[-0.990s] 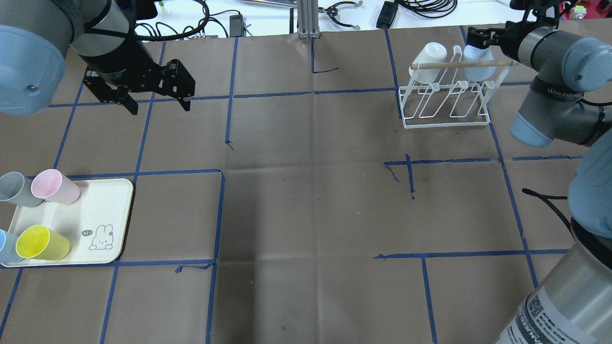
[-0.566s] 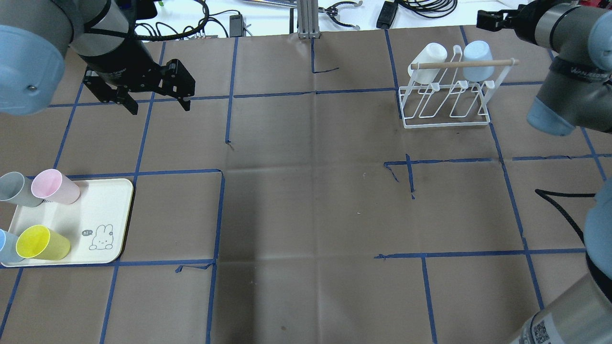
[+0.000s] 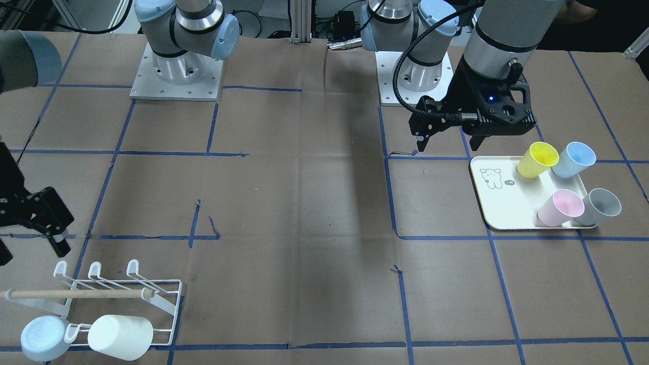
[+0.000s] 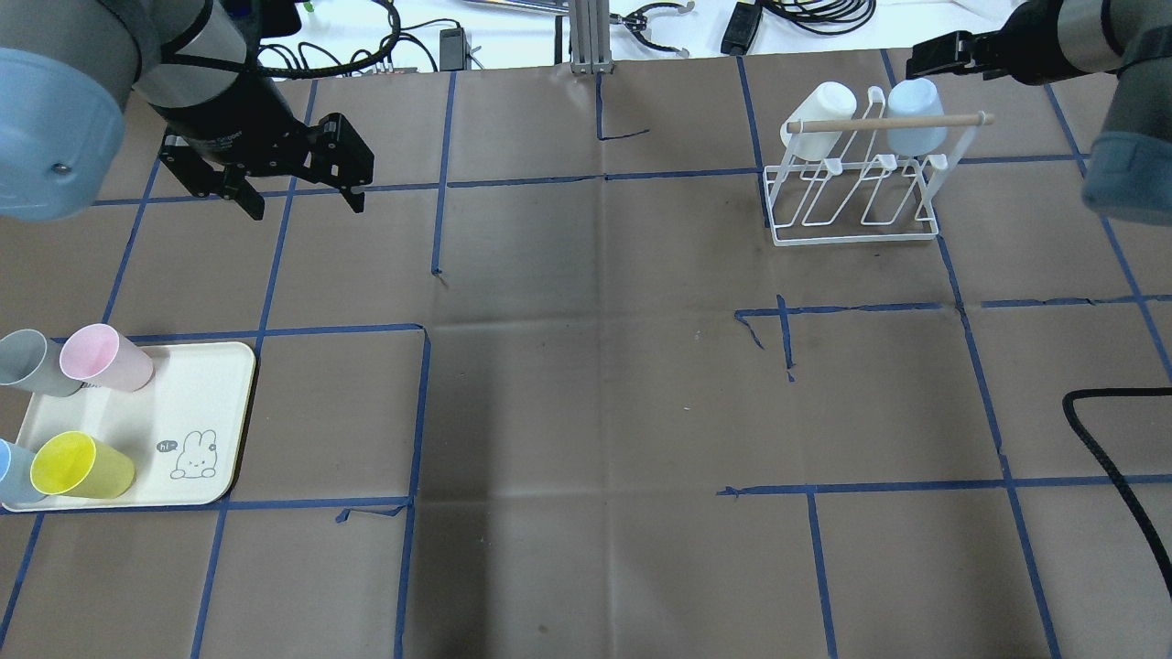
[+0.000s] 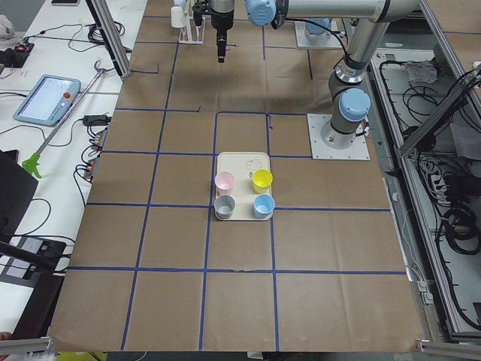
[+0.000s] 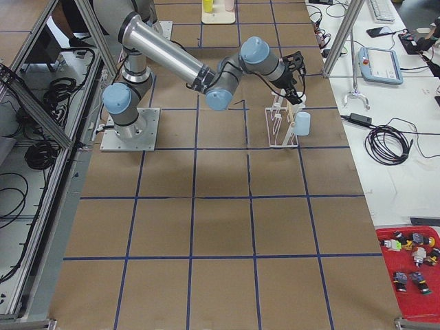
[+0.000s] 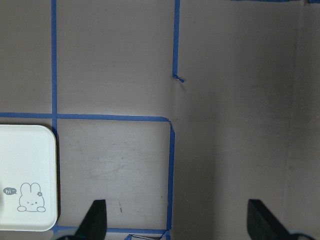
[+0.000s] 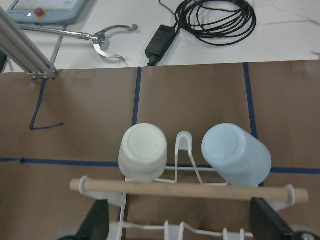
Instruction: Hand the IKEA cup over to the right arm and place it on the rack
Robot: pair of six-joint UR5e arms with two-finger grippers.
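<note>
Right tool (image 8: pixel 182 227) wide open, empty, near rack (image 8: pixel 200 191) bearing upturned blue cup (image 8: pixel 236 154) and white cup (image 8: pixel 143 151)

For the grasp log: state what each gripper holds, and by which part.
Nothing is held: the left gripper and the right gripper both have open, empty jaws.

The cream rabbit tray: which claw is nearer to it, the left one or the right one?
Left. The left claw hangs open above the table close beside the tray, not touching it. The right claw is at the table's other end, open, near the white wire rack.
</note>
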